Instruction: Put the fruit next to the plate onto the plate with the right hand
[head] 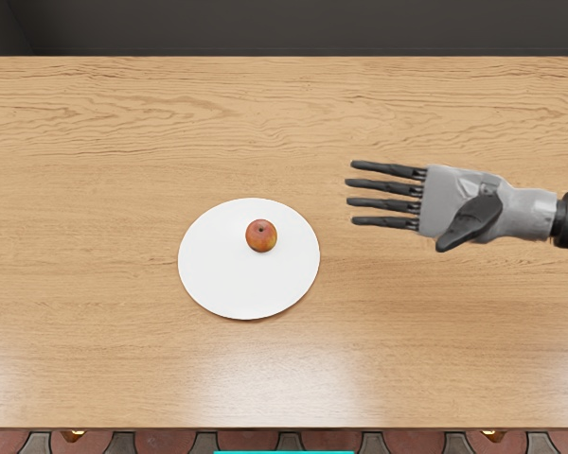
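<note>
The fruit (pixel 260 235), a single small red-and-yellow apple, sits on the plate (pixel 237 284), a little beyond the plate's middle. There is one plate, round, flat and plain white, lying on the near half of the wooden table (pixel 104 132), slightly left of centre. Farther back and to the right, one right hand (pixel 434 200) comes in from the right edge, apart from the plate's rim. Its four fingers (pixel 383 186) are stretched straight and slightly spread, pointing left, with the thumb angled down beside the palm. They are released and hold nothing. Beyond the table's far edge stands a dark wall (pixel 284 24).
</note>
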Tool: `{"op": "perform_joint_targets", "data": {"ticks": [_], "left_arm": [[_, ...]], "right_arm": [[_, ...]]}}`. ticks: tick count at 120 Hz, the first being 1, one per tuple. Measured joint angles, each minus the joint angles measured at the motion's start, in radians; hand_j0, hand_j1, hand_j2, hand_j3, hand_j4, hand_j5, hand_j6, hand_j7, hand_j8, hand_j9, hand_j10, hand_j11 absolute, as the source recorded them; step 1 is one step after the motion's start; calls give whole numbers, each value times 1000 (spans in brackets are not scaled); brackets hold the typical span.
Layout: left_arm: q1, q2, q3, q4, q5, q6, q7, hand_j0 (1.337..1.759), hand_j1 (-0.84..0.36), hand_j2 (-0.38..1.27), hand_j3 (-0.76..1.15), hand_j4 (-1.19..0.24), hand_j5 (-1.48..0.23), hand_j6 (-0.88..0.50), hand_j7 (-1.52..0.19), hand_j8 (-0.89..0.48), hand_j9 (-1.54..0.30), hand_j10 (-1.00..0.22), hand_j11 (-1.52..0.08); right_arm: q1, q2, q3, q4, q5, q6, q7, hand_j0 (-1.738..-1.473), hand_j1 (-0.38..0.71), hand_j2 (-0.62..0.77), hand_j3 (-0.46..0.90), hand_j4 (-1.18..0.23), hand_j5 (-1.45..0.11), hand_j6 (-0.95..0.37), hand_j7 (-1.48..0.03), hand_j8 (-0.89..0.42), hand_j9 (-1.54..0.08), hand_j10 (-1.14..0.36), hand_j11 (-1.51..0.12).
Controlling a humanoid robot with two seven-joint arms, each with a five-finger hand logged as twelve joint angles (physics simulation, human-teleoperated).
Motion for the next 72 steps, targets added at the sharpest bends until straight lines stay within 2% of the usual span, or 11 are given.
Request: {"op": "perform_joint_targets", "data": {"ticks": [34,72], "left_arm": [[1,0,0,0,0,0,0,1658,69,47,0,-234,-304,-234,-304,-234,-304,-234,-304],[5,0,0,-2,0,0,0,1658,69,47,0,-234,-304,-234,-304,-234,-304,-234,-304]], "right_arm": [[-130,-166,2,-17,163,24,0,-1658,-293,-9,0,-44,-61,-43,-61,-44,-61,-45,-61],[-157,-213,-1,-21,189,26,0,-1658,-294,-9,0,-41,-59,-40,-59,-41,-59,-43,-59]]}}
